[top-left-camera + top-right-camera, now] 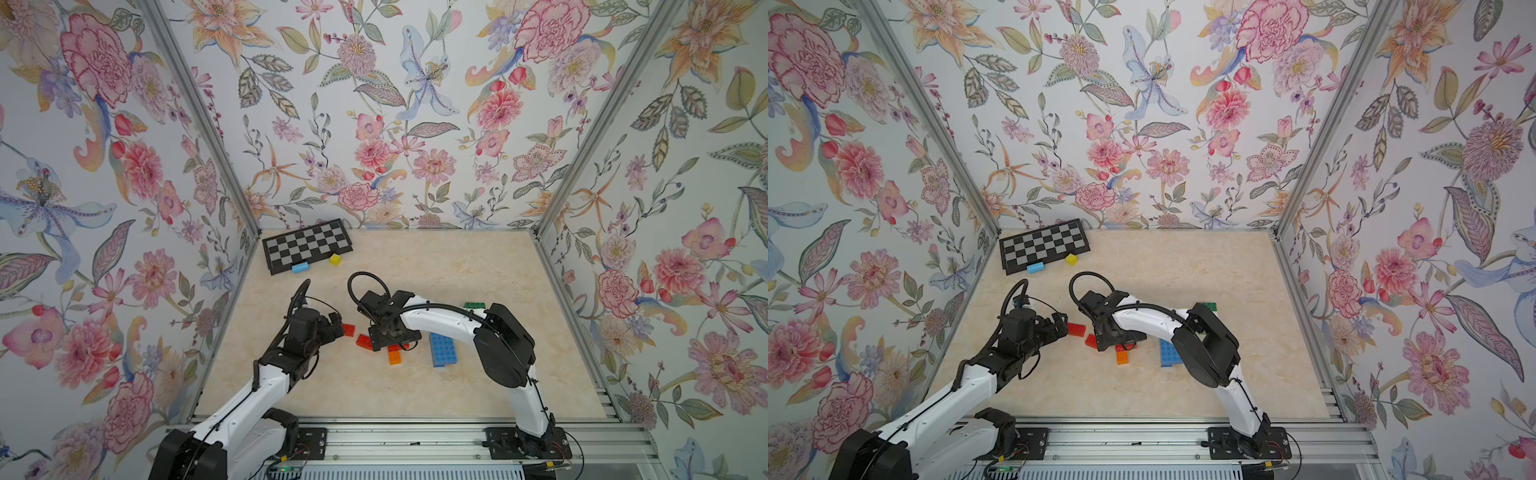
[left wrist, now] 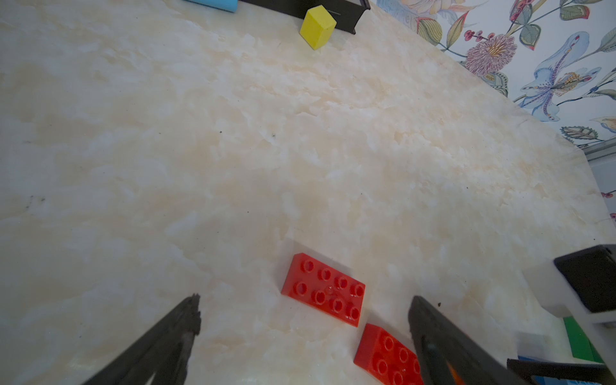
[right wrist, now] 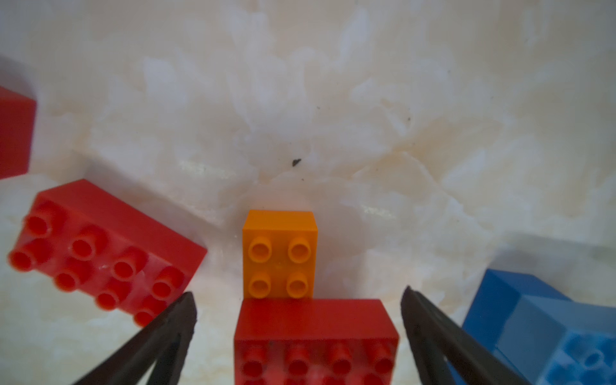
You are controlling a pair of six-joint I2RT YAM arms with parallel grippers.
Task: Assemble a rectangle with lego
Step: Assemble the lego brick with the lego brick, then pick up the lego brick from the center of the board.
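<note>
Hovering low over a cream marble-patterned tabletop [image 1: 498,270], the left arm [image 1: 249,395] and right arm [image 1: 440,316] reach in from 6 o'clock toward a loose cluster of lego near the centre. The left gripper [image 2: 305,300] has its fingers spread wide and pinches nothing. The right gripper [image 3: 296,296] is spread too, its dark fingers [image 3: 160,333] standing either side of a brick without closing on it.

A black-and-grey checkerboard [image 1: 307,245] lies flat in the 11 o'clock corner. Largest of the lego, a blue block of joined bricks [image 1: 442,349] sits at about 4 o'clock from the table's centre, partly under the right arm.

Three red 2x4 bricks lie studs up. The outer red brick [image 1: 348,329] is at 9 o'clock, just beyond the left fingertips, and the skewed red brick [image 1: 365,341] is just beside it toward the centre. The middle red brick [image 3: 316,333] lies between the right fingers, mostly hidden under that wrist in both top views.

An orange 2x2 brick [image 3: 280,255] butts against one long side of the middle red brick. An orange piece [image 1: 395,357] lies in the open at 6 o'clock of that wrist; whether it is the same brick cannot be told. A green brick [image 1: 473,305] peeks from behind the right arm at 2 o'clock. A pale blue block [image 1: 300,267] rests at the checkerboard's near edge, with a yellow cube [image 1: 335,259] near it.
</note>
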